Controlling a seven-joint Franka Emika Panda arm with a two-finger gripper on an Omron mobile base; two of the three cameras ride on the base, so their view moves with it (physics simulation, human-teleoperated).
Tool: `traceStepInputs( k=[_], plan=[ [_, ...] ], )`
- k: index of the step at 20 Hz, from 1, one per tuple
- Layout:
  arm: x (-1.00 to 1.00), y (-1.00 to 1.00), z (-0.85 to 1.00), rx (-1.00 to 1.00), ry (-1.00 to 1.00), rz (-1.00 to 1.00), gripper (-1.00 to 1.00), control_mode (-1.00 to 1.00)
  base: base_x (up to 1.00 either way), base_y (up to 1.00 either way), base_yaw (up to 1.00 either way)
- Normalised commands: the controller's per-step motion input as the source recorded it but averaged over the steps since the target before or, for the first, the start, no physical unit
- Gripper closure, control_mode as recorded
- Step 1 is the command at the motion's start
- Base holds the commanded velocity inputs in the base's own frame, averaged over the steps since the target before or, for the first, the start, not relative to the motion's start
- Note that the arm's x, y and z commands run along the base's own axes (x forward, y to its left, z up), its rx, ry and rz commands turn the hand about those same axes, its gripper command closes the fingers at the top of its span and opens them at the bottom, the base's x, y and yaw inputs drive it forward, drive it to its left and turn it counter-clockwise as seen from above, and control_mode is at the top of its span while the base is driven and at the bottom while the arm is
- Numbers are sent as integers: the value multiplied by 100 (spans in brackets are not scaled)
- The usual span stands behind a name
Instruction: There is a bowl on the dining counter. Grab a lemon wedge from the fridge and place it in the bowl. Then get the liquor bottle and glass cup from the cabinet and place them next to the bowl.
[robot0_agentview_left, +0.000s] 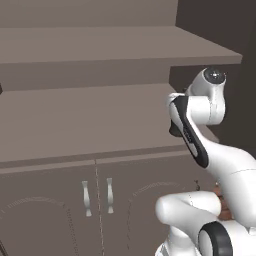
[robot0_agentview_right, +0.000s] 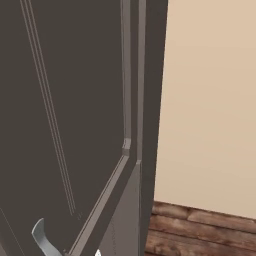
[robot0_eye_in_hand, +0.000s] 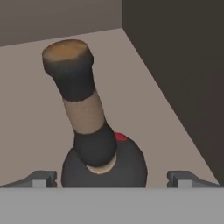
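Currently the cabinet (robot0_agentview_left: 75, 125) takes up the left base view: taupe shelves above, two arch-panelled lower doors with slim silver handles (robot0_agentview_left: 98, 197) below. Its open door (robot0_agentview_right: 70, 125) stands edge-on in the right base view, beside a beige wall (robot0_agentview_right: 210, 100) and a strip of wood floor (robot0_agentview_right: 200, 227).

Arm (robot0_agentview_left: 200, 120) reaches in over the shelf at the right side of the left base view.

Bottle (robot0_eye_in_hand: 92, 131) stands on the shelf (robot0_eye_in_hand: 26, 109), near the cabinet's dark side wall (robot0_eye_in_hand: 183, 78). Dark rounded body, red patch on the shoulder, tan band on the neck, brownish top.

Gripper (robot0_eye_in_hand: 112, 178): jaws fully spread, nothing held. The fingertips (robot0_eye_in_hand: 41, 177) flank the bottle's body, one on each side, apart from it.

Orientation: long axis runs body to cap. Hand view looks down along it at a slant, so the neck points up toward the camera and leans to the view's upper left. True tilt cannot be told; judged upright on its base.

Risks, as judgement:
- Rounded body: pads closing off-centre could squeeze it out forward or sideways.
- Advancing further with jaws spread could push the bottle into the side wall or tip it.
- Lifting out, the tall neck could catch the shelf above.
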Motion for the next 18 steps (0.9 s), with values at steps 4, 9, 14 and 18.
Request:
traceStepInputs(
  k=[4,9,14,18],
  plan=[
    [40,-1,-16,0,0,0,-100,-100,0,0,0],
    [41,0,-9,0,0,0,-100,-100,0,0,0],
    [30,0,-18,0,0,0,-100,-100,0,0,0],
    [23,0,-24,0,0,0,100,-100,0,0,0]
  ],
)
